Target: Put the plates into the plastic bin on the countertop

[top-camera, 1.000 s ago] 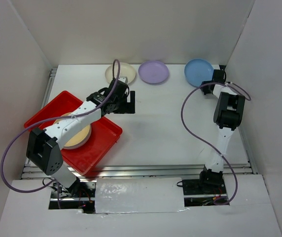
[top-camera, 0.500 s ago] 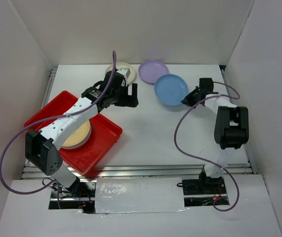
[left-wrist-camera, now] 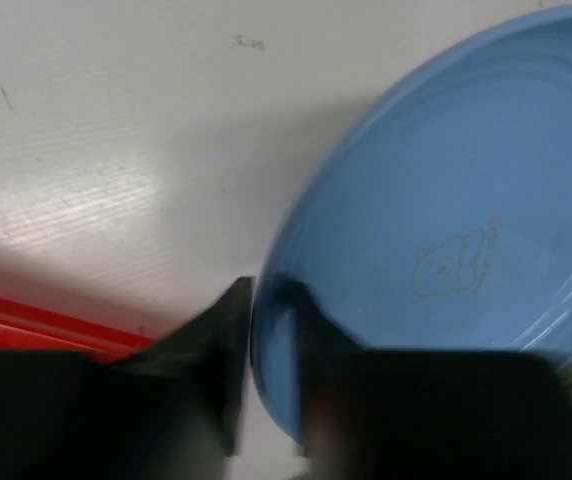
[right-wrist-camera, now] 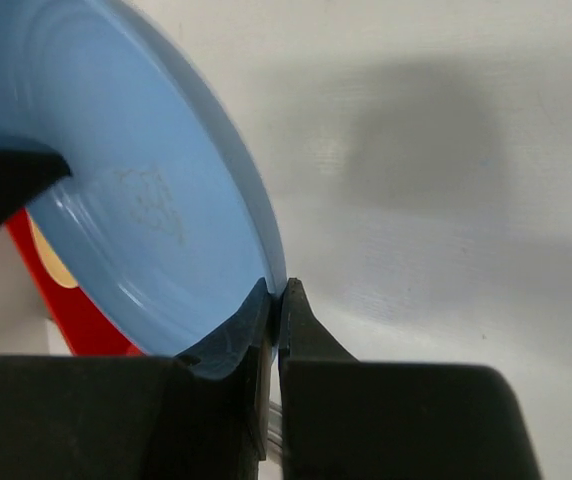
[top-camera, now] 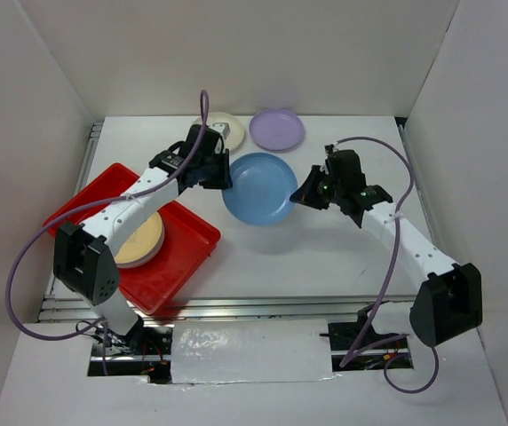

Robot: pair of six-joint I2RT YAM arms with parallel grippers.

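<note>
the red bin (top-camera: pixel 186 241) sits at the left of the tabletop (top-camera: pixel 325 257) and holds a stack of plates with a yellow-orange one on top, lying flat inside it. the blue plate (top-camera: pixel 258 191) is outside the bin, just beside its far right corner. the right gripper (right-wrist-camera: pixel 277 290) is clenched on the plate's right rim. the left gripper (left-wrist-camera: pixel 266 295) straddles its left rim, though i cannot tell if it presses. a cream plate (top-camera: pixel 227 122) and a purple plate (top-camera: pixel 277 130) lie at the far edge.
</note>
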